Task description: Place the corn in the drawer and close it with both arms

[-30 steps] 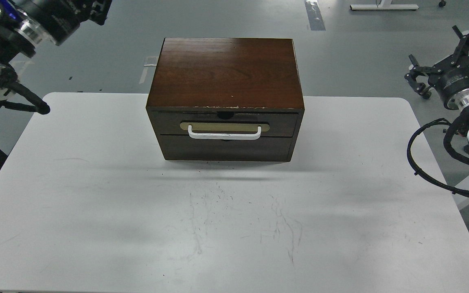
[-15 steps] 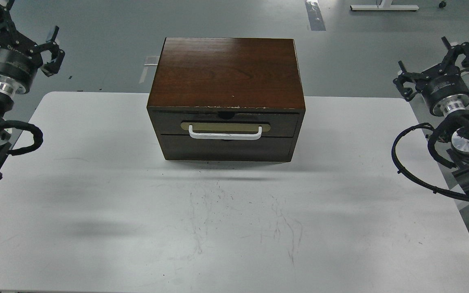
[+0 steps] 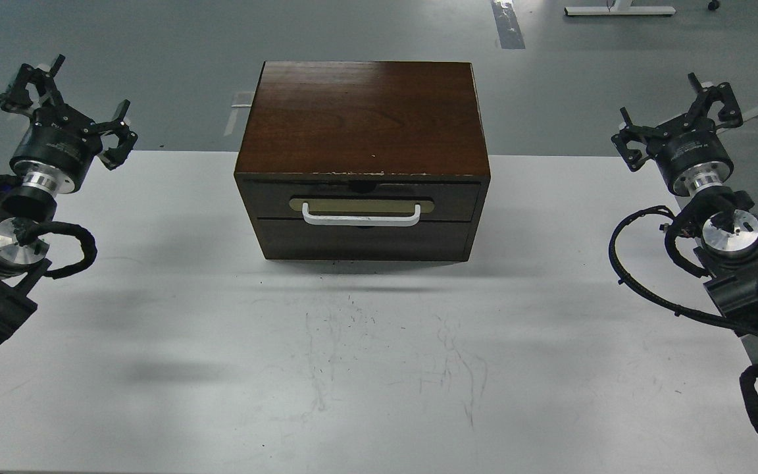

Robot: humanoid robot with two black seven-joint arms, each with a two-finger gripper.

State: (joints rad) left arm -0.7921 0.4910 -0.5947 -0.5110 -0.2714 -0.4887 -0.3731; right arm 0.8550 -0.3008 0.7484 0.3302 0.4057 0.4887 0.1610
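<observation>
Drawer shut in cabinet, midway between 2 raised grippers, left gripper and right gripper fingers spread, empty.

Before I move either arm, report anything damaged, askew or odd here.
The cabinet has pale chips along its top front edge, just above the shut drawer. The table shows dark scuff marks in front. No corn is in view.

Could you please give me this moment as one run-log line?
drawer: shut | corn: not visible | left gripper: open, empty | right gripper: open, empty
</observation>
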